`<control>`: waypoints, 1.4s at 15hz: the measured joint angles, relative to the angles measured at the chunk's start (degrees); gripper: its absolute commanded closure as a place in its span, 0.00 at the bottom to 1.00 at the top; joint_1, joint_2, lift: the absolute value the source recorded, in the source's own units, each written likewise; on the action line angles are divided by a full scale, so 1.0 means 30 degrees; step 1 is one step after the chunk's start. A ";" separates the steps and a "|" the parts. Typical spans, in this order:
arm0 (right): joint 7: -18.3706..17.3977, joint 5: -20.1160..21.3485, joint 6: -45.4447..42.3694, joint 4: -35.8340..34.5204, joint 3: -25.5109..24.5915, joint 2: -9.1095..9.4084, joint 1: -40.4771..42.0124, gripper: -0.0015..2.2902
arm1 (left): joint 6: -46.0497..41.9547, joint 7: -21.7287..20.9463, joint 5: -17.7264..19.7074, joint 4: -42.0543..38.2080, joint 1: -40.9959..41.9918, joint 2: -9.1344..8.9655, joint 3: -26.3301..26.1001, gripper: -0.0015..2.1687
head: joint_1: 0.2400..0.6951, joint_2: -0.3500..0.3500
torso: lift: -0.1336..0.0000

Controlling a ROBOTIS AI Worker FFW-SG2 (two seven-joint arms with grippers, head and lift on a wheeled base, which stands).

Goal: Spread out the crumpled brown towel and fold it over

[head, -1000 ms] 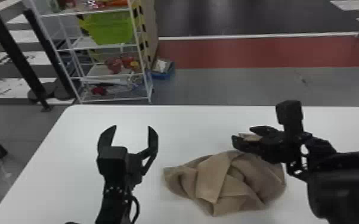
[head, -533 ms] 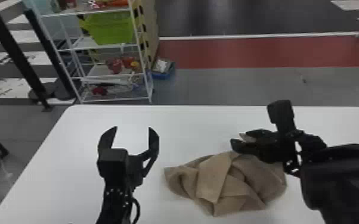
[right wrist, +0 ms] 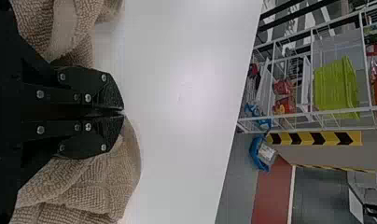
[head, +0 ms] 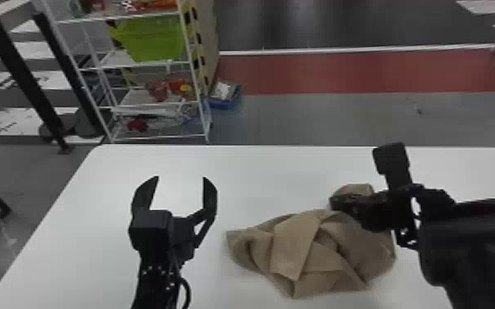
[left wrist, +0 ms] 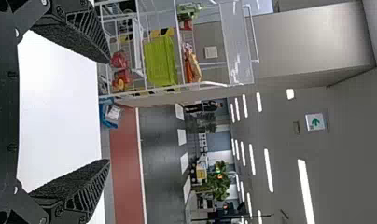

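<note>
Two fingers of the right gripper (head: 335, 202) clench the towel (head: 294, 246) toward the bench's (head: 259, 181) right edge; the left gripper (head: 181, 178) gapes.

Bright ceiling lights (left wrist: 306, 191) glow in rows in the left wrist view. The white table (head: 94, 193) is evenly lit, with soft glare in the right wrist view and faint shadow beside the towel (head: 294, 242).

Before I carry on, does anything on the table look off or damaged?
Nothing stands out. The brown towel lies crumpled, with uneven overlapping folds, on the white table, as the job would lead you to expect. I see no spill or tear.
</note>
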 measured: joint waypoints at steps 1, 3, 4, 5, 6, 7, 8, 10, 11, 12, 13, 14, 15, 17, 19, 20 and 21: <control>-0.0077 -0.0050 0.0171 -0.0938 -0.0059 0.0000 0.0458 0.72 | -0.0077 -0.0009 0.0000 -0.0106 0.0146 0.0016 0.0019 0.07 | 1.00 0.65 | 0.08; -0.0472 -0.0123 0.1374 -0.3544 -0.0669 0.0003 0.1418 0.72 | -0.0144 -0.0028 -0.0018 -0.0408 0.0529 0.0135 0.0051 0.07 | 1.00 0.63 | 0.08; -0.0786 -0.0172 0.1909 -0.4492 -0.1246 0.0002 0.1753 0.72 | -0.0159 -0.0034 -0.0023 -0.0584 0.0747 0.0211 0.0072 0.07 | 1.00 0.60 | 0.08; -0.1040 -0.0333 0.2228 -0.5308 -0.2116 0.0001 0.2063 0.72 | -0.0181 -0.0095 -0.0029 -0.0787 0.1015 0.0298 0.0140 0.07 | 1.00 0.58 | 0.08; -0.1086 -0.0689 0.2385 -0.5764 -0.3136 0.0000 0.2234 0.72 | -0.0197 -0.0211 -0.0030 -0.0960 0.1251 0.0370 0.0237 0.07 | 1.00 0.53 | 0.08; -0.1062 -0.1001 0.2481 -0.5951 -0.3975 0.0000 0.2296 0.72 | -0.0194 -0.0328 -0.0030 -0.1100 0.1441 0.0440 0.0297 0.07 | 1.00 0.50 | 0.08; -0.1064 -0.1207 0.2520 -0.6040 -0.4864 0.0000 0.2329 0.72 | -0.0170 -0.0580 -0.0030 -0.1306 0.1650 0.0567 0.0322 0.07 | 1.00 0.47 | 0.08; -0.0886 -0.1662 0.2360 -0.6076 -0.6647 0.0001 0.2363 0.72 | -0.0107 -0.0868 -0.0094 -0.1678 0.2063 0.0796 0.0186 0.07 | 1.00 0.41 | 0.08; -0.0498 -0.2306 0.2264 -0.6076 -0.7601 0.0000 0.2447 0.72 | -0.0093 -0.1034 -0.0151 -0.1820 0.2281 0.0872 0.0061 0.07 | 1.00 0.35 | 0.08; -0.0191 -0.2957 0.2014 -0.6074 -0.8241 -0.0035 0.2786 0.72 | -0.0091 -0.1191 -0.0195 -0.1908 0.2447 0.0925 -0.0093 0.07 | 1.00 0.33 | 0.08; -0.0037 -0.3393 0.1451 -0.6071 -0.8579 -0.0092 0.3259 0.72 | -0.0092 -0.1249 -0.0218 -0.1943 0.2559 0.0987 -0.0246 0.07 | 1.00 0.31 | 0.08; 0.0106 -0.3714 0.0512 -0.6057 -0.8827 -0.0141 0.3922 0.72 | -0.0095 -0.1254 -0.0226 -0.1959 0.2673 0.1135 -0.0468 0.07 | 1.00 0.29 | 0.08; 0.0169 -0.3868 -0.0557 -0.5969 -0.9023 -0.0165 0.4576 0.72 | -0.0100 -0.1249 -0.0227 -0.1973 0.2770 0.1319 -0.0717 0.07 | 1.00 0.28 | 0.08; 0.0842 -0.4028 -0.2070 -0.5594 -0.9439 -0.0175 0.5454 0.72 | -0.0096 -0.1542 -0.0219 -0.1999 0.2920 0.1549 -0.1109 0.07 | 1.00 0.23 | 0.08; 0.1242 -0.4311 -0.3302 -0.5438 -0.9775 -0.0176 0.6393 0.72 | -0.0024 -0.2133 -0.0209 -0.2138 0.3024 0.1775 -0.1478 0.07 | 1.00 0.20 | 0.08; 0.1219 -0.4420 -0.4167 -0.5436 -0.9857 -0.0176 0.6941 0.72 | 0.0067 -0.2328 -0.0207 -0.2185 0.3042 0.1908 -0.1736 0.07 | 1.00 0.18 | 0.08; 0.1180 -0.4469 -0.4772 -0.5362 -1.0014 -0.0176 0.7287 0.72 | 0.0191 -0.2487 -0.0214 -0.2186 0.3009 0.2084 -0.2045 0.07 | 1.00 0.16 | 0.08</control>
